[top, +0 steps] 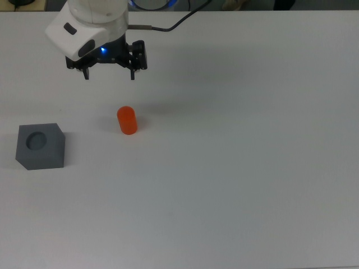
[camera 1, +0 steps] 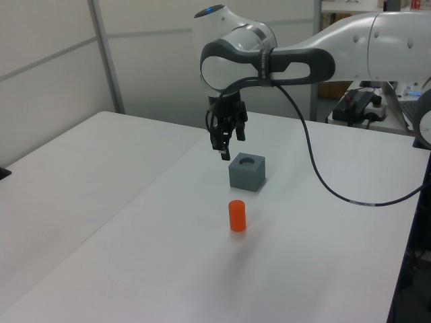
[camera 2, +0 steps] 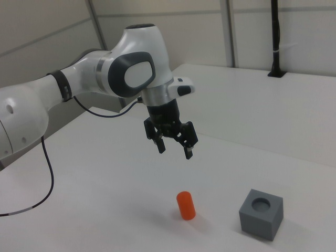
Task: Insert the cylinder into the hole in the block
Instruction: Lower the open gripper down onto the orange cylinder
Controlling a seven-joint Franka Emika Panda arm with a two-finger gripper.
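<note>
An orange cylinder point(top: 127, 120) point(camera 1: 236, 215) point(camera 2: 186, 205) stands upright on the white table. The dark grey block point(top: 40, 146) point(camera 1: 247, 171) point(camera 2: 261, 213) sits apart from it, toward the top view's left, its round hole facing up and empty. My gripper point(top: 109, 73) point(camera 1: 223, 149) point(camera 2: 176, 149) hangs in the air well above the table, points downward and is open with nothing between its fingers. In the top view it is just above the cylinder; in the right view it hovers above it and slightly to the right view's left.
A black cable point(top: 168, 27) runs from the arm's wrist across the white table point(top: 241, 168). At the far edge in the right view stands a black post point(camera 2: 275, 37). In the left view, equipment point(camera 1: 360, 104) sits beyond the table's right edge.
</note>
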